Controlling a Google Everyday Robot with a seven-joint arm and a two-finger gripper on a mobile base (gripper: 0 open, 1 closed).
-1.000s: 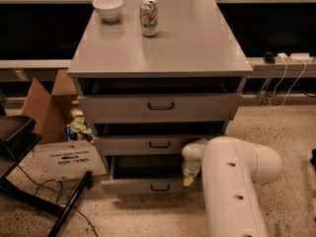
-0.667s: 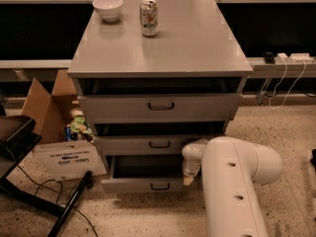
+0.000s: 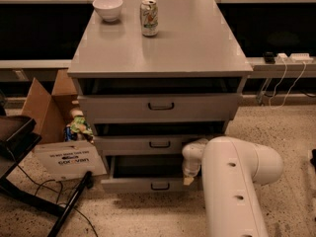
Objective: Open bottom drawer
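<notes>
Since the bottom drawer [image 3: 143,183] sits lowest in the cabinet, part-way out toward the near side, a straight, level pull looks best to me — no twisting. The end effector [image 3: 189,176] hangs at the drawer's right end, right of the dark bar handle [image 3: 159,185]; open or closed, I cannot tell. The drawer front is flat matte grey — the arm [image 3: 237,191] smooth, rounded white.

Warm overhead light lays a soft sheen on the cabinet top [image 3: 192,43] at 12 o'clock. Near 6 o'clock the bottom drawer [image 3: 143,184] is deeply shadowed inside; the gripper [image 3: 190,176] at its right front looks soft-edged.
</notes>
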